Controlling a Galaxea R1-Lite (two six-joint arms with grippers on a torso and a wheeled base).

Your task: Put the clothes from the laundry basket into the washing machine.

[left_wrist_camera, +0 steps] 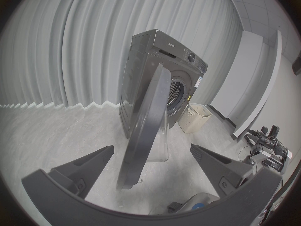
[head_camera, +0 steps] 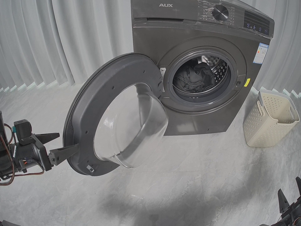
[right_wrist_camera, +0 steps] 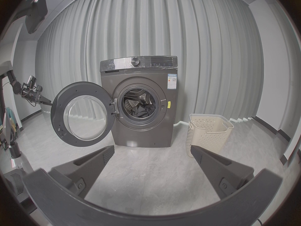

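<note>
The grey washing machine [head_camera: 188, 22] [right_wrist_camera: 141, 68] stands with its round door [head_camera: 94, 110] [left_wrist_camera: 141, 132] [right_wrist_camera: 59, 110] swung wide open to the left. Dark clothes [head_camera: 194, 77] [right_wrist_camera: 139, 109] lie heaped in the drum. To the machine's right, the cream laundry basket [head_camera: 271, 120] [left_wrist_camera: 194, 118] [right_wrist_camera: 208, 131] stands on the floor, with no clothes showing above its rim. My left gripper [head_camera: 66, 141] [left_wrist_camera: 150, 149] is open at the door's outer edge, one fingertip [head_camera: 73, 148] against the rim. My right gripper [head_camera: 290, 192] [right_wrist_camera: 152, 149] hangs open low at the right, holding nothing, well back from the basket.
Pale curtains [head_camera: 47, 32] hang behind the machine. The grey tiled floor [head_camera: 188, 179] in front of the machine is bare. The open door juts out into the room on the left. A white wall panel [left_wrist_camera: 250, 79] stands beyond the basket.
</note>
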